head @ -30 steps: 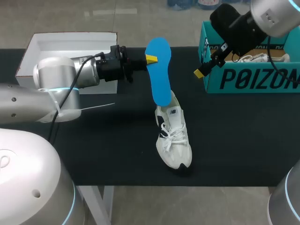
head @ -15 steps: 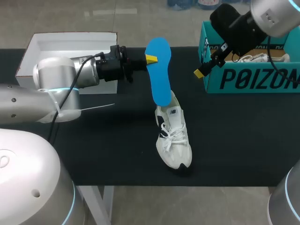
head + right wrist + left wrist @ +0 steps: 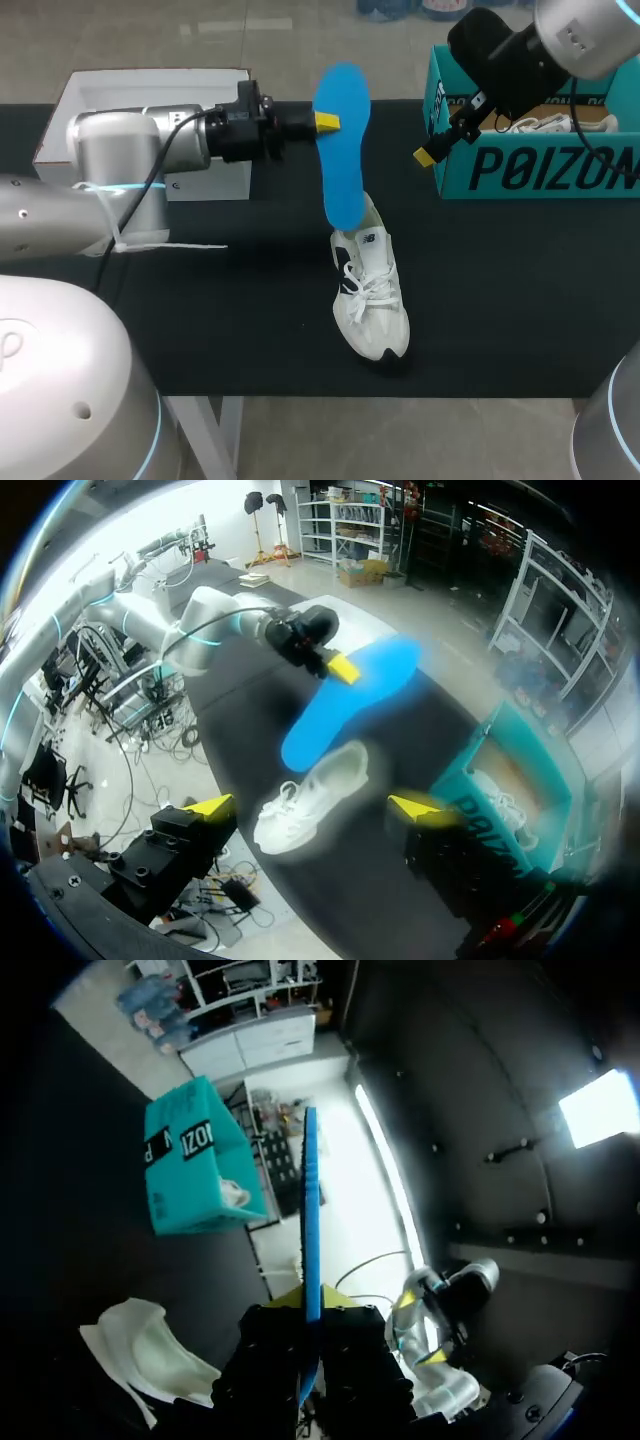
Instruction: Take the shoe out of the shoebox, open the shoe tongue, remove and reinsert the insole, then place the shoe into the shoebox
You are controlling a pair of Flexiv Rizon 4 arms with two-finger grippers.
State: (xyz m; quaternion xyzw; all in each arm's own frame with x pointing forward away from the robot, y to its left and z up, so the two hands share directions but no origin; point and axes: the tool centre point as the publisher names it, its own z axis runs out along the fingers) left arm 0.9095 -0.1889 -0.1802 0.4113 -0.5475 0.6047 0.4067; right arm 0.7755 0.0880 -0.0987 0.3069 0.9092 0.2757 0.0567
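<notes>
Left gripper (image 3: 326,122) rolled since the last frame, turning insole's face more toward the head camera. It was clamped on the insole's upper part, shoe (image 3: 370,295) below it. Right gripper (image 3: 312,807) hung spread, empty, beside shoebox (image 3: 530,170). Reinsert likely needed the lower end kept lined up with the shoe's opening.

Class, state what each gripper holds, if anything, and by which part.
The left gripper pinches the blue insole by its edge near the upper end; the right gripper holds nothing.
</notes>
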